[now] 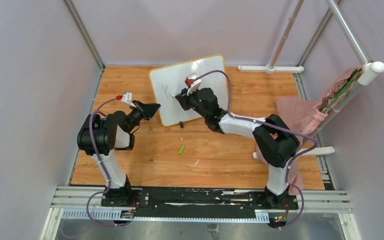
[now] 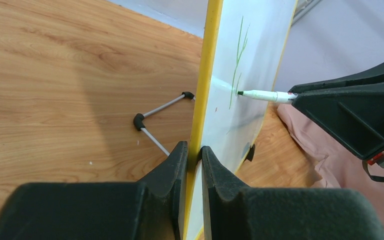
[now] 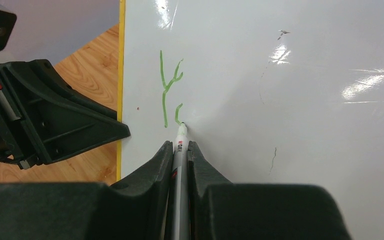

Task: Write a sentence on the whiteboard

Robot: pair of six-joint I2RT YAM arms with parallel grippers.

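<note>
Here's the left gripper (image 2: 194,150), pinched down on the whiteboard (image 2: 265,40) at its yellow-orange rim, one pad flat on each face near the lower corner. That reads as bracing, so the thin glossy panel doesn't rock on its wire stand (image 2: 152,117) under pen pressure. The whiteboard leans back, propped on the wood-grain table (image 1: 220,160).

On the writing face, the right gripper (image 3: 180,146) is closed tight around a slim white marker (image 3: 181,136). The barrel runs straight out between the fingers, so the tip meets the board nearly square. The tip is on the surface now, at the foot of a short green hook.

The sentence (image 3: 164,105) is barely begun: one tall forked "Y" and that hook, close to the whiteboard's left rim. The rest of the face is slick, bare and catching glare, so there's plenty left to write, I'd say.

In front of the whiteboard lies a small green piece (image 1: 181,149), probably the marker's cap. To the whiteboard's right sits a crumpled pink cloth (image 1: 300,112).
</note>
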